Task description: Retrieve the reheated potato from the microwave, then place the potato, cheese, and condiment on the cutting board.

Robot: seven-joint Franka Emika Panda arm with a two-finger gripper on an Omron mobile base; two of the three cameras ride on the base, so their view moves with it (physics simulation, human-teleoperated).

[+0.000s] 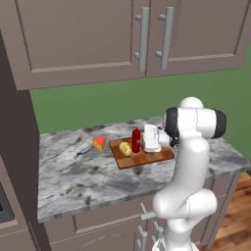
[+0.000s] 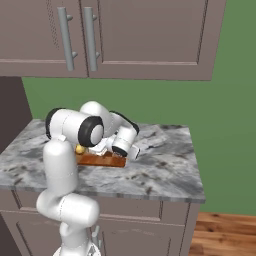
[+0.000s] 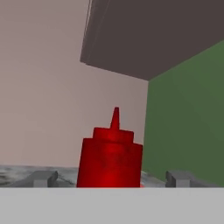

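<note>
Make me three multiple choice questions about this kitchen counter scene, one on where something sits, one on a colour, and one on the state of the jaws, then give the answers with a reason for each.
1. Where is the cheese?
A. On the cutting board
B. On the counter, left of the board
C. Held by the gripper

2. What colour is the condiment bottle?
A. Red
B. Green
C. White

3. How do the jaws stand?
A. Shut on the potato
B. Shut with nothing between them
C. Open, with the bottle between them

Answers:
1. B, the left base view shows the orange wedge on the marble beside the board's left edge.
2. A, both the left base view and the hand view show it red.
3. C, in the hand view the fingertips stand wide on either side of the bottle.
</note>
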